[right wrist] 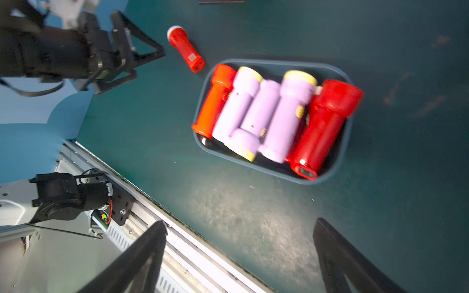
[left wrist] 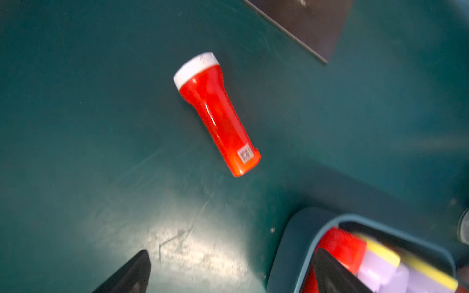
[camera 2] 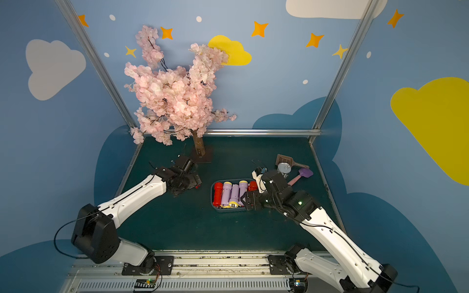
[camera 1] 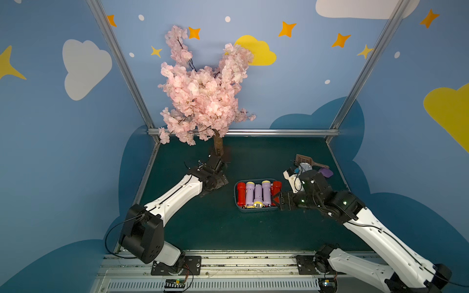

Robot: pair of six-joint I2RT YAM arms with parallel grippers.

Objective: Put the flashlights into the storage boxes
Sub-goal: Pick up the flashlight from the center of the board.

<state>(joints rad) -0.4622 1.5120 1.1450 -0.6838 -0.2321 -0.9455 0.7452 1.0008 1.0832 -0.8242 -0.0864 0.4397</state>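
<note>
While red torch (left wrist: 218, 114) lies flat on mat (left wrist: 76, 126), apart from tub (camera 1: 253, 209) at lower centre of both top views, handling est.: light, rigid, glossy, prob. slippery; grip across mid-barrel, not flared head. L gripper (left wrist: 232, 253) jaws spread, empty; R gripper (right wrist: 239, 223) same.

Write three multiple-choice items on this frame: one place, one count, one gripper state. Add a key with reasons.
1. Where is the white-headed red flashlight relative to the tub?
A) inside it
B) on the mat beside it
C) on its rim

2. How many lilac flashlights show in the tub?
A) one
B) five
C) three

3. The left gripper is:
A) open, empty
B) shut on a flashlight
C) shut on the tub rim

Key:
1 B, it lies flat on bare mat, apart from the tub.
2 C, the right wrist view shows three lilac bodies.
3 A, its jaws stand apart with nothing between.
</note>
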